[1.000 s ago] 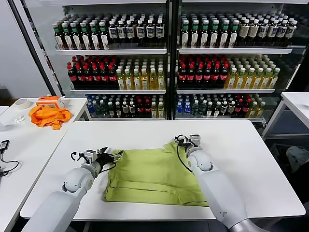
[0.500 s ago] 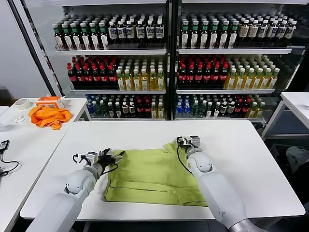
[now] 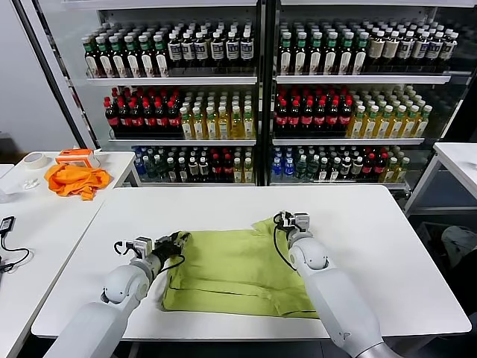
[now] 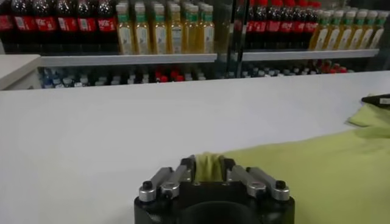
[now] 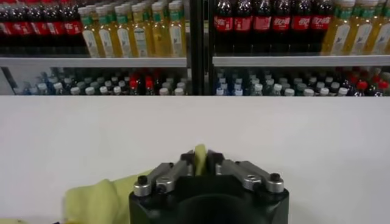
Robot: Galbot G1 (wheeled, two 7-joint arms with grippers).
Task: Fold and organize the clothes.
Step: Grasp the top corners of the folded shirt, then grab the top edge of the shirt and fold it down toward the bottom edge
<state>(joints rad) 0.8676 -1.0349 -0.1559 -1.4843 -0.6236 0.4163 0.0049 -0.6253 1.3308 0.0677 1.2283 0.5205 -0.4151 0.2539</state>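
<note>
A: Figure, near field. What is lying closest to the robot?

B: The lime T-shirt (image 3: 238, 270) is lying partly folded on the white table (image 3: 373, 239), with its doubled near hem running along the table's front edge. It is looking light, soft and limp (no stiffness of its own), so it is likely to sag and drag wherever it is not being held.

A: And the arms, moving farther in?

B: The left gripper (image 3: 176, 240) is sitting at the shirt's far-left corner, its jaws clenched on a bunched pinch of fabric, as the left wrist view is showing (image 4: 208, 165). The right gripper (image 3: 283, 219) is at the far-right corner, jaws likewise clenched on a raised tuft of cloth (image 5: 200, 156).

A: Are those sensible places to take hold?

B: Probably. Two corners of one edge are letting the cloth hang evenly between the grippers; a single mid-panel pinch would likely be crumpling it. The fabric is thin, so a shallow pinch could be slipping free.

A: Far field?

B: An orange garment (image 3: 74, 179) is resting on the side table (image 3: 119, 160), and bottle shelves (image 3: 253, 78) are standing behind.
</note>
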